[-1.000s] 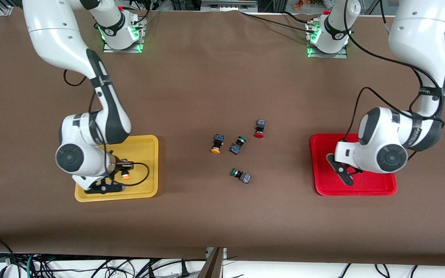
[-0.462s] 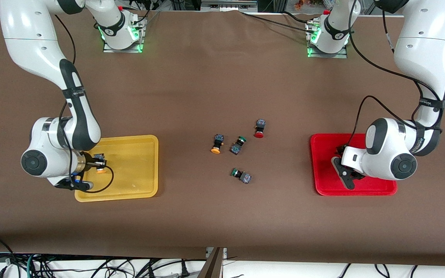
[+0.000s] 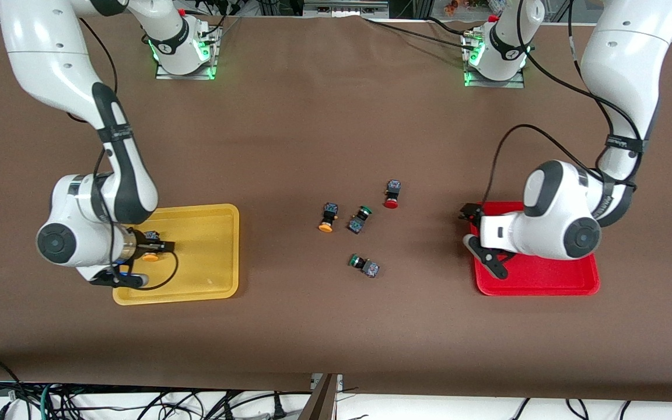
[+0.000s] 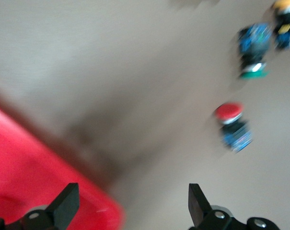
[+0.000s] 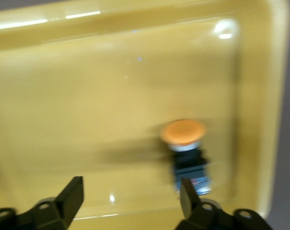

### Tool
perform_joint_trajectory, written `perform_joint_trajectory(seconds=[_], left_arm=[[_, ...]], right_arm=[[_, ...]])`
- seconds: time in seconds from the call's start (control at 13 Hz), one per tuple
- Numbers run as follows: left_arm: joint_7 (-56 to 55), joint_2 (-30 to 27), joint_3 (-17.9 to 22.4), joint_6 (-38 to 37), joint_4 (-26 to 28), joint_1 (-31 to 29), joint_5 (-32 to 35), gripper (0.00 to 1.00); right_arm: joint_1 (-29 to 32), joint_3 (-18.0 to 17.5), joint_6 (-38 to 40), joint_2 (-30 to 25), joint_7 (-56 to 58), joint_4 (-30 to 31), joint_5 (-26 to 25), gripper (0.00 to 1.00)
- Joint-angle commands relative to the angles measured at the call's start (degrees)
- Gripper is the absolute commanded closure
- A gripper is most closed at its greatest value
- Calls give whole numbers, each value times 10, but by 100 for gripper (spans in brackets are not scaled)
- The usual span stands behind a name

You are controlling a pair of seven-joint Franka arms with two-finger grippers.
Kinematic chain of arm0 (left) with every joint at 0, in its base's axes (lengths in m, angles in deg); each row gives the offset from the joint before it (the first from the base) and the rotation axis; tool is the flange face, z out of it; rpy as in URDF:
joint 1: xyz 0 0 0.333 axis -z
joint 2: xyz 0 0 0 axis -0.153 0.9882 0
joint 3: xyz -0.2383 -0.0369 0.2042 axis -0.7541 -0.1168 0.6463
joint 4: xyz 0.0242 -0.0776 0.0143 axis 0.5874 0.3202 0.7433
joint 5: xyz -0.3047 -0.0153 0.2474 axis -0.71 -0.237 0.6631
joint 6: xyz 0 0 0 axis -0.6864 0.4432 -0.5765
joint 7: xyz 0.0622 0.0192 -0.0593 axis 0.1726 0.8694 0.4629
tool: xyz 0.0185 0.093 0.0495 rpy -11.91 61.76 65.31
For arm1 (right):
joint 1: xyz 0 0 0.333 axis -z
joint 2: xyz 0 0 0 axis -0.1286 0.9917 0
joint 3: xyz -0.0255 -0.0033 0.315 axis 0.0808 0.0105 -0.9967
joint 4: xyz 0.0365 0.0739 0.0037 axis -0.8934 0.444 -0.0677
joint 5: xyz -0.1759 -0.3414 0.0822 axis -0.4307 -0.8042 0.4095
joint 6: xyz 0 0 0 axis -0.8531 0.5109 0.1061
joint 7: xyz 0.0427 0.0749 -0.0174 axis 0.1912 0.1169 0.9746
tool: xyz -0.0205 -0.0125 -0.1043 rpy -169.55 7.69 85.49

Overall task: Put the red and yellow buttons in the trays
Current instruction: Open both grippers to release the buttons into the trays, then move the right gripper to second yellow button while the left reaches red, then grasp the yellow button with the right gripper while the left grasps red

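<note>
Beside right pincer (image 5: 128,203): yellow button (image 5: 185,148)

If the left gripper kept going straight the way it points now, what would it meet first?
Probably the bare brown table; the open left gripper hangs over the red plastic tray's rim, aimed that way, though depth is unclear.

Glossy white rounded arm links; dark grey joints; black cables; green-lit bases.
</note>
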Motion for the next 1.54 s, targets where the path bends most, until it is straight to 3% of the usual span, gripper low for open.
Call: perform_joint_trajectory(seconds=[0.0, 0.15, 0.38, 0.46, 0.62, 0.92, 1.0, 1.08, 1.15, 1.23, 1.46], left_arm=[[-215, -34, -18, 16, 41, 29, -4, 0], [-305, -55, -22, 71, 91, 75, 19, 0], [-325, -113, -48, 280, 276, 84, 32, 0], [-332, -116, -57, 334, 314, 84, 32, 0], [-354, -107, -56, 401, 345, 111, 35, 0], [-364, -72, -54, 428, 345, 119, 39, 0], [-359, -68, -52, 428, 342, 118, 47, 19], [-361, -70, -52, 428, 341, 115, 62, 57], [-361, -71, -52, 428, 342, 114, 64, 75], [-360, -70, -52, 427, 342, 113, 64, 85], [-359, -78, -49, 422, 341, 106, 65, 89]], right_arm=[[-64, -21, 6, -13, -155, 3, 0, 0], [-111, -43, -26, -9, -255, 2, 2, 0], [-169, -48, -75, 1, -356, 2, 38, 0], [-185, -50, -94, 5, -376, 2, 55, 0], [-220, -51, -136, 15, -416, 2, 61, 0], [-262, -51, -215, 42, -463, 2, 62, 0], [-271, -51, -227, 47, -467, 2, 61, 0], [-274, -51, -232, 51, -467, 2, 61, 0], [-278, -51, -232, 54, -468, 2, 60, 0], [-281, -51, -232, 59, -468, 2, 60, 0], [-295, -51, -233, 67, -468, 2, 58, 0]])
